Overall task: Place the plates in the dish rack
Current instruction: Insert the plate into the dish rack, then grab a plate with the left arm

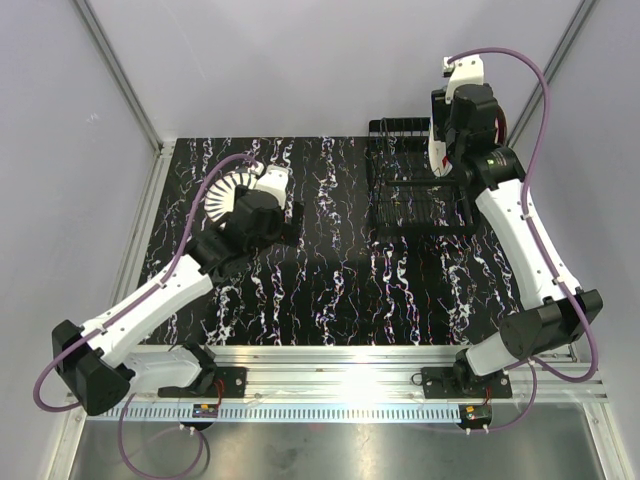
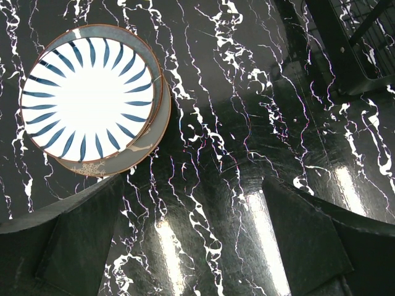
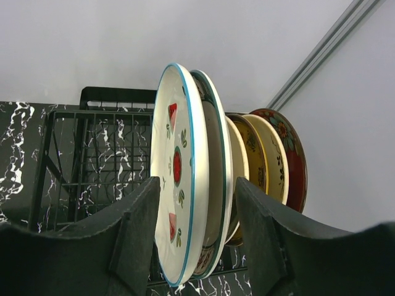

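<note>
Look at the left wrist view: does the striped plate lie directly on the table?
No, the striped plate rests on another grey, brown-rimmed plate.

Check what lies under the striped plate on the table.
A blue-grey plate with a brown rim pokes out beneath the striped plate, offset. Its centre is covered; any further plates below cannot be seen.

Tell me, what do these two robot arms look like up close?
Both the left arm and right arm have smooth white shells on the long links and chunky black joints and bases. A purple cable loops loosely along each. The jaws are plain matte-black wedges, with no markings visible.
</note>
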